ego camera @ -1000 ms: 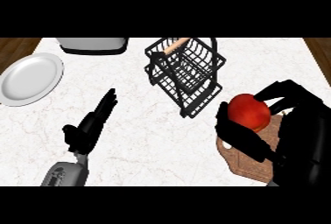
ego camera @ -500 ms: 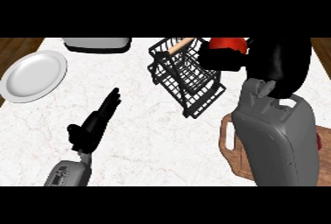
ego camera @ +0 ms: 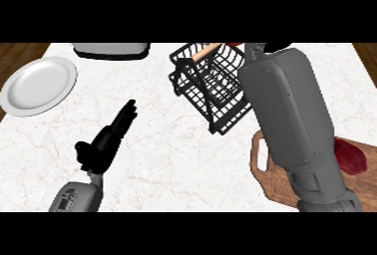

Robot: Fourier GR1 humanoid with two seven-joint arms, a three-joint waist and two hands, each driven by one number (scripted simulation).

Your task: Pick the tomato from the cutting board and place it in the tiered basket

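Only a red sliver of the tomato [ego camera: 234, 44] shows at the top edge of the view, just past the far rim of the black wire tiered basket [ego camera: 210, 87]. My right forearm stretches from the lower right up over the wooden cutting board [ego camera: 264, 172] to that spot. Of my right hand [ego camera: 275, 47] only a small black part shows beside the tomato, and its grip is hidden. My left hand [ego camera: 103, 144] rests open on the counter at the lower left, fingers straight and pointing up and right.
A white plate [ego camera: 37, 85] lies at the far left. A grey appliance [ego camera: 110, 49] stands at the back. A wooden handle [ego camera: 206, 50] sticks out of the basket. A dark red object [ego camera: 352, 158] lies on the cutting board, right of my forearm.
My right arm has carried the tomato off the cutting board and up past the basket to the view's top edge. The left hand has hardly moved.
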